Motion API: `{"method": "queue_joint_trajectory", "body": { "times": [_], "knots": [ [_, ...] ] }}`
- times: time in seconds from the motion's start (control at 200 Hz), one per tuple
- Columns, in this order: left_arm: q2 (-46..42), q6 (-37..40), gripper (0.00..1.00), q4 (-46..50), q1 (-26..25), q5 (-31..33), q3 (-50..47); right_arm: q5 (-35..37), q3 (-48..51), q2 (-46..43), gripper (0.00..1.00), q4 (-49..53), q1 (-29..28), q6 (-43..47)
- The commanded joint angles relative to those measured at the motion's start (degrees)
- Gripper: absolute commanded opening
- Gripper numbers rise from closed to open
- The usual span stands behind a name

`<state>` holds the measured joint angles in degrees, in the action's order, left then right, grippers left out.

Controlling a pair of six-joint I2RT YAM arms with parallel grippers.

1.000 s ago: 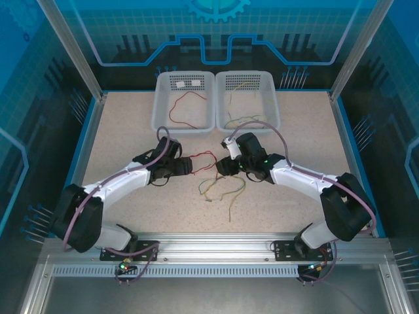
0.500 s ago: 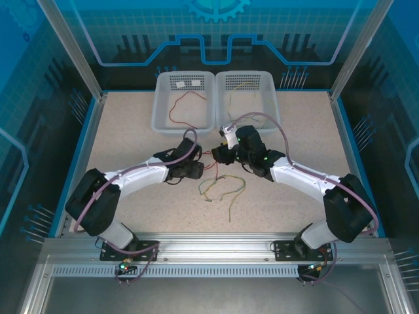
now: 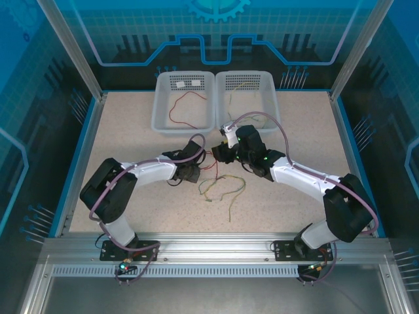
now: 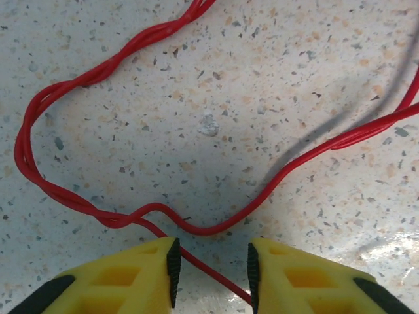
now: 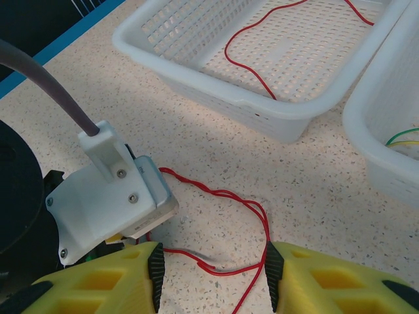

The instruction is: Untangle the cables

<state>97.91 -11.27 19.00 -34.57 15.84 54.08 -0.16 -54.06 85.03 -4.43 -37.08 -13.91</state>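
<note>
Since a second ago the left arm has folded in toward the middle of the table point(image 3: 131, 137), and the left gripper point(image 3: 199, 172) now sits just left of centre in the overhead view, with its jaws drawn closer together. The right gripper point(image 3: 220, 157) has shifted slightly up-frame.

In the left wrist view the left gripper point(image 4: 211, 265) is at the bottom edge. Its yellow fingers point(image 4: 131, 278) stand a narrow gap apart, not clamped. One strand of the red cable point(image 4: 196, 229) runs down between the pads, and the rest loops up and left across the speckled surface.

In the overhead view the red cable point(image 3: 209, 155) lies between the two grippers, just right of the left one. The loose yellow-green cables point(image 3: 222, 186) curl below it, nearer the bottom of the frame.

In the right wrist view the right gripper point(image 5: 213, 275) is open fairly wide and holds nothing. A bend of the red cable point(image 5: 226, 195) lies on the table between its fingers.

At the top of the overhead view, the left basket point(image 3: 157, 114) holds another red wire point(image 3: 183, 108). The right basket point(image 3: 275, 108) holds a yellow-green wire point(image 3: 241, 114).
</note>
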Motion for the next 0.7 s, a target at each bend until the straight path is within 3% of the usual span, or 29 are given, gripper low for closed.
{"method": "queue_joint_trajectory", "body": {
  "times": [0.0, 0.245, 0.69],
  "knots": [
    [-0.1, 0.4, 0.28, -0.2, 0.1, 1.6, 1.6, 0.9, 0.7, -0.9, 0.47, -0.9, -0.1, -0.3],
    [-4.8, -0.4, 0.00, 1.0, 0.1, 2.7, 1.5, 1.2, 1.1, -1.3, 0.48, -1.3, -0.1, -0.5],
    [-14.4, -3.7, 0.00, 0.1, 0.0, 1.5, -1.7, 4.4, 3.4, -3.6, 0.48, -1.3, 0.0, 0.1]
  ]
}}
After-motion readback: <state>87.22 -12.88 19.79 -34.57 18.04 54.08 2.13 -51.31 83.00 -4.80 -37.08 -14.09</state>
